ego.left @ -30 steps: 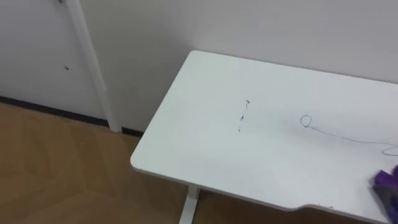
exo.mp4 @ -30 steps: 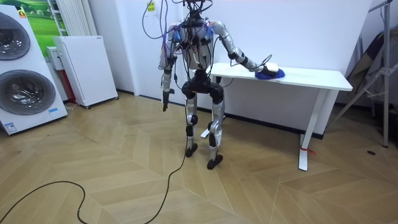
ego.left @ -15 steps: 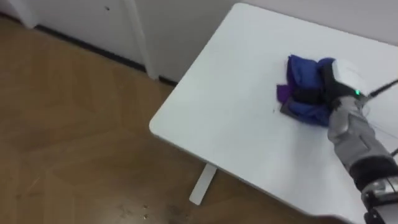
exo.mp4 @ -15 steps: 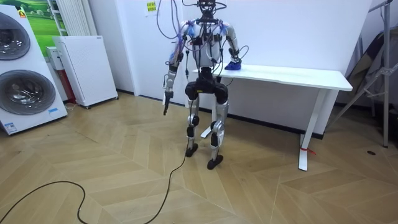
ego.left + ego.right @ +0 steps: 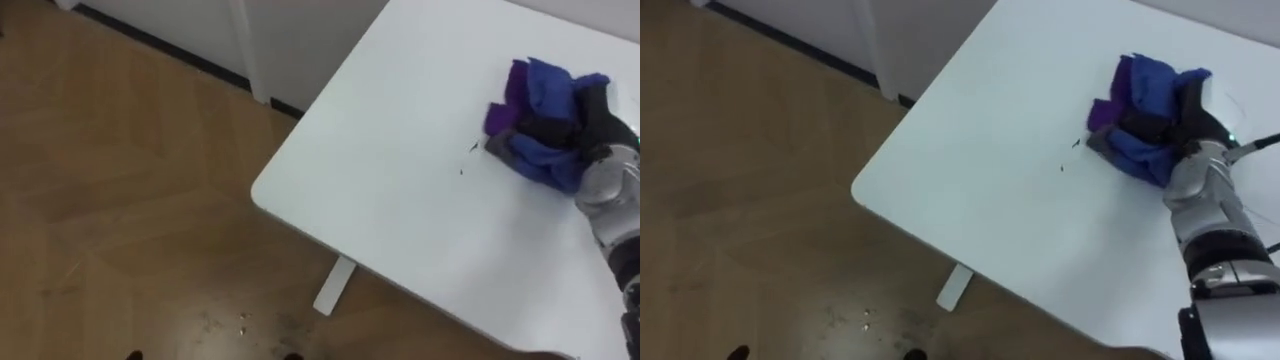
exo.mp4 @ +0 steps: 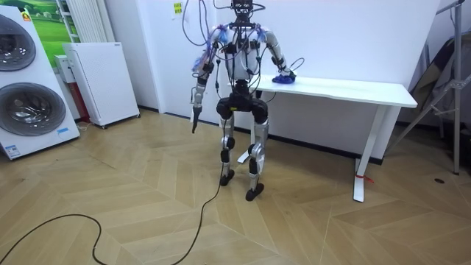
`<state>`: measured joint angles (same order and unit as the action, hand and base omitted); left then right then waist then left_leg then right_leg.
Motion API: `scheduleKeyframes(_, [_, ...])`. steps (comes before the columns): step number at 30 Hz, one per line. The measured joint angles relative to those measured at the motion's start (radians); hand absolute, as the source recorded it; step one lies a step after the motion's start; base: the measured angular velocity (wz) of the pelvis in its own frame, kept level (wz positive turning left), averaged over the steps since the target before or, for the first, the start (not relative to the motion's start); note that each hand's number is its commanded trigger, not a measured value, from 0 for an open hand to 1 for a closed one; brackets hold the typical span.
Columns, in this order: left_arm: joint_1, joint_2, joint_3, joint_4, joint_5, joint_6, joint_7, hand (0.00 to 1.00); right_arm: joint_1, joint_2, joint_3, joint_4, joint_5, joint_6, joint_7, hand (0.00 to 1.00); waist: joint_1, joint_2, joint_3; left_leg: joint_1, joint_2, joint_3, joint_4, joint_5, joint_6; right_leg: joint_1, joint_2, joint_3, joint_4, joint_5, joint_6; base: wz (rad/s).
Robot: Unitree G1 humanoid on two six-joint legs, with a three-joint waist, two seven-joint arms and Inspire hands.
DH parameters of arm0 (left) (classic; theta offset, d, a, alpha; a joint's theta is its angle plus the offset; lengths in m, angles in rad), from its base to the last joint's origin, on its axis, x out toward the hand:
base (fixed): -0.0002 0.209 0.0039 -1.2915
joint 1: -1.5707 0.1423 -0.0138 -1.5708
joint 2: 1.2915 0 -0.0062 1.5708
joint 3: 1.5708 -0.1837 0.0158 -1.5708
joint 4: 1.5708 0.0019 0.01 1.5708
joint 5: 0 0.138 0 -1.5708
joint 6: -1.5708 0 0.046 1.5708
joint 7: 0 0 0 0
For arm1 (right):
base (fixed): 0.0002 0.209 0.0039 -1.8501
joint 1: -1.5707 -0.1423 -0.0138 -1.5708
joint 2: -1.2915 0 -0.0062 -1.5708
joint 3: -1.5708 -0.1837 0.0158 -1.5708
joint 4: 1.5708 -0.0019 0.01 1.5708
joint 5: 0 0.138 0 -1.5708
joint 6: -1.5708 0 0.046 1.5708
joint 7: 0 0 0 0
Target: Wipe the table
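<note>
Wiping stroke judged mid-way, at the table's left end. Left hand is seen hanging by the hip in the room view; its fingers can't be made out. Small dark marks are seen just beside the cloth. Cloth is bunched on the tabletop under the right hand, fingers curled over it. Next pass should be swept toward the marks, pressed flat.

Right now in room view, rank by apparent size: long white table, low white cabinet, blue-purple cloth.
1. long white table, widest span.
2. low white cabinet, though its solid front makes this close.
3. crumpled blue-purple cloth, clearly smallest.
</note>
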<state>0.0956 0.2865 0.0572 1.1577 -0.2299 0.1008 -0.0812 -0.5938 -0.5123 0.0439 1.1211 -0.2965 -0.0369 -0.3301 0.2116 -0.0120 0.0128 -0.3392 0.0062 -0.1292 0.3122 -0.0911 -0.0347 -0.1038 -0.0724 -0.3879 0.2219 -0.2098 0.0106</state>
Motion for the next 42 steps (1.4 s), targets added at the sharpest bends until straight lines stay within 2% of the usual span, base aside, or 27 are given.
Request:
scheduleKeyframes(1, [-0.003, 0.001, -0.001, 0.000, -0.029, 0.001, 0.001, 0.00, 0.018, -0.004, -0.028, 0.001, 0.006, -0.013, -0.003, 1.00, -0.021, 0.002, -0.0004, -0.001, -0.003, 0.000, 0.000, 0.002, 0.003, 0.001, 0.000, 0.005, -0.001, 0.001, 0.001, 0.07])
scheduleKeyframes(3, [0.008, 0.004, 0.004, 0.002, -0.053, 0.000, 0.003, 0.00, 0.069, -0.007, -0.077, 0.002, 0.026, -0.039, -0.019, 1.00, -0.047, 0.001, -0.0085, 0.000, -0.009, 0.002, -0.002, 0.003, 0.005, 0.001, -0.001, 0.025, -0.001, 0.001, 0.003, 0.07])
scheduleKeyframes(4, [0.011, 0.004, 0.014, 0.002, -0.055, 0.000, 0.006, 0.00, 0.100, -0.009, -0.114, 0.002, 0.048, -0.044, -0.031, 1.00, -0.061, -0.005, -0.0182, 0.003, -0.012, 0.005, -0.006, 0.004, 0.007, 0.003, -0.003, 0.032, -0.001, 0.000, 0.005, 0.05])
scheduleKeyframes(5, [0.013, 0.004, 0.018, 0.002, -0.056, 0.001, 0.007, 0.00, 0.113, -0.010, -0.128, 0.002, 0.059, -0.044, -0.035, 1.00, -0.071, -0.003, -0.0202, 0.005, -0.013, 0.008, -0.006, 0.004, 0.008, 0.006, -0.005, 0.034, -0.001, -0.001, 0.006, 0.06])
scheduleKeyframes(6, [0.013, 0.004, 0.020, 0.002, -0.064, 0.001, 0.013, 0.00, 0.146, -0.011, -0.164, 0.003, 0.066, -0.046, -0.043, 1.00, -0.086, -0.003, -0.0212, 0.018, -0.013, 0.027, -0.008, 0.004, 0.011, 0.020, -0.006, 0.048, -0.002, -0.001, 0.008, 0.07])
scheduleKeyframes(7, [0.016, 0.004, 0.021, 0.001, -0.065, 0.000, 0.013, 0.00, 0.182, -0.013, -0.193, 0.003, 0.068, -0.051, -0.052, 1.00, -0.101, -0.003, -0.0277, 0.029, -0.010, 0.052, -0.008, 0.001, 0.017, 0.030, -0.008, 0.062, -0.003, -0.004, 0.013, 0.05])
scheduleKeyframes(9, [0.021, 0.004, 0.023, -0.005, -0.075, 0.000, 0.024, 0.00, 0.234, -0.016, -0.229, 0.003, 0.077, -0.063, -0.069, 1.00, -0.122, -0.005, -0.0338, 0.039, -0.010, 0.067, -0.007, -0.004, 0.023, 0.047, -0.010, 0.061, -0.015, -0.006, 0.015, 0.00])
scheduleKeyframes(10, [0.022, 0.004, 0.031, -0.009, -0.078, -0.001, 0.030, 0.00, 0.262, -0.016, -0.264, 0.003, 0.083, -0.068, -0.078, 1.00, -0.137, -0.005, -0.0346, 0.046, -0.009, 0.074, -0.006, -0.006, 0.026, 0.055, -0.010, 0.065, -0.018, -0.005, 0.016, -0.07])
scheduleKeyframes(12, [0.027, 0.004, 0.058, -0.020, -0.094, -0.003, 0.031, 0.00, 0.308, -0.017, -0.306, 0.003, 0.097, -0.074, -0.106, 1.00, -0.140, -0.007, -0.0360, 0.055, -0.007, 0.085, -0.006, -0.010, 0.027, 0.057, -0.009, 0.089, -0.016, -0.006, 0.016, -0.17])
scheduleKeyframes(16, [0.034, 0.004, 0.066, -0.020, -0.090, -0.009, 0.032, 0.00, 0.393, -0.024, -0.340, 0.002, 0.104, -0.074, -0.164, 1.00, -0.145, -0.006, -0.0373, 0.092, -0.004, 0.104, -0.015, -0.016, 0.029, 0.087, -0.011, 0.102, -0.027, -0.005, 0.021, -0.11])
scheduleKeyframes(22, [0.035, -0.001, 0.048, -0.021, -0.092, -0.007, 0.035, 0.00, 0.398, -0.006, -0.324, -0.004, 0.068, -0.061, -0.237, 1.00, -0.135, 0.001, -0.0379, 0.111, -0.002, 0.114, -0.020, -0.017, 0.028, 0.100, -0.009, 0.116, -0.033, -0.002, 0.020, -0.08])
scheduleKeyframes(25, [0.029, -0.005, 0.011, -0.019, -0.090, -0.007, 0.034, 0.00, 0.358, -0.002, -0.285, -0.025, 0.025, -0.004, -0.266, 1.00, -0.113, 0.010, -0.0334, 0.119, 0.008, 0.128, -0.022, -0.021, 0.025, 0.094, -0.003, 0.143, -0.033, 0.005, 0.017, -0.26])
scheduleKeyframes(26, [0.017, -0.008, 0.004, -0.006, -0.091, -0.008, 0.033, 0.00, 0.345, -0.003, -0.258, -0.047, 0.013, 0.027, -0.274, 1.00, -0.096, 0.014, -0.0301, 0.118, 0.017, 0.145, -0.024, -0.021, 0.024, 0.083, -0.003, 0.145, -0.029, 0.011, 0.012, -0.42])
scheduleKeyframes(27, [0.011, -0.009, -0.001, 0.003, -0.091, -0.008, 0.033, 0.00, 0.330, -0.003, -0.246, -0.052, 0.004, 0.042, -0.274, 1.00, -0.090, 0.017, -0.0279, 0.116, 0.022, 0.153, -0.024, -0.021, 0.024, 0.078, -0.002, 0.144, -0.028, 0.013, 0.011, -0.41])
scheduleKeyframes(29, [0.000, -0.018, -0.023, 0.008, -0.086, -0.009, 0.033, 0.00, 0.267, 0.006, -0.178, -0.090, -0.070, 0.104, -0.278, 1.00, -0.075, 0.032, -0.0194, 0.091, 0.039, 0.173, -0.022, -0.019, 0.019, 0.039, 0.006, 0.157, -0.013, 0.018, 0.005, -0.38])
scheduleKeyframes(30, [-0.005, -0.023, -0.024, 0.011, -0.082, -0.009, 0.032, 0.00, 0.242, 0.009, -0.160, -0.095, -0.087, 0.115, -0.278, 1.00, -0.068, 0.035, -0.0186, 0.085, 0.042, 0.179, -0.023, -0.017, 0.017, 0.026, 0.008, 0.165, -0.010, 0.021, 0.003, -0.38])
scheduleKeyframes(31, [-0.015, -0.031, -0.026, 0.016, -0.082, -0.009, 0.031, 0.00, 0.185, 0.013, -0.114, -0.107, -0.124, 0.138, -0.275, 1.00, -0.060, 0.035, -0.0123, 0.073, 0.045, 0.182, -0.024, -0.011, 0.015, -0.001, 0.008, 0.168, 0.009, 0.022, 0.001, -0.33])
scheduleKeyframes(32, [-0.030, -0.034, -0.029, 0.023, -0.080, -0.009, 0.028, 0.00, 0.132, 0.026, -0.058, -0.118, -0.178, 0.153, -0.274, 1.00, -0.043, 0.040, 0.0005, 0.067, 0.049, 0.187, -0.029, -0.005, 0.012, -0.021, 0.008, 0.169, 0.022, 0.024, -0.002, -0.31])
scheduleKeyframes(34, [-0.035, -0.032, -0.034, 0.023, -0.079, -0.011, 0.027, 0.00, 0.056, 0.046, 0.035, -0.128, -0.252, 0.169, -0.254, 1.00, -0.011, 0.037, 0.0048, 0.062, 0.051, 0.183, -0.047, 0.005, 0.006, -0.044, 0.011, 0.167, 0.023, 0.028, -0.010, -0.19])
scheduleKeyframes(36, [-0.035, -0.030, -0.046, 0.025, -0.079, -0.011, 0.025, 0.00, -0.003, 0.068, 0.108, -0.132, -0.293, 0.169, -0.223, 1.00, 0.008, 0.033, 0.0086, 0.058, 0.050, 0.169, -0.064, 0.017, 0.001, -0.049, 0.016, 0.162, 0.017, 0.029, -0.014, 0.11])
scheduleKeyframes(38, [-0.033, -0.030, -0.071, 0.033, -0.082, -0.010, 0.021, 0.00, -0.054, 0.070, 0.177, -0.124, -0.299, 0.170, -0.195, 1.00, 0.047, 0.015, 0.0155, 0.059, 0.050, 0.163, -0.075, 0.019, -0.001, -0.047, 0.019, 0.159, 0.016, 0.025, -0.017, 0.11])
scheduleKeyframes(40, [-0.030, -0.030, -0.085, 0.040, -0.081, 0.003, 0.019, 0.00, -0.084, 0.069, 0.192, -0.121, -0.298, 0.170, -0.171, 1.00, 0.070, 0.004, 0.0217, 0.053, 0.049, 0.159, -0.074, 0.019, -0.002, -0.048, 0.018, 0.153, 0.013, 0.024, -0.017, 0.11])
scheduleKeyframes(42, [-0.020, -0.029, -0.099, 0.041, -0.082, 0.010, 0.018, 0.00, -0.094, 0.065, 0.198, -0.119, -0.295, 0.168, -0.158, 1.00, 0.071, -0.006, 0.0236, 0.047, 0.046, 0.154, -0.074, 0.019, -0.002, -0.047, 0.016, 0.136, 0.010, 0.024, -0.017, 0.17])
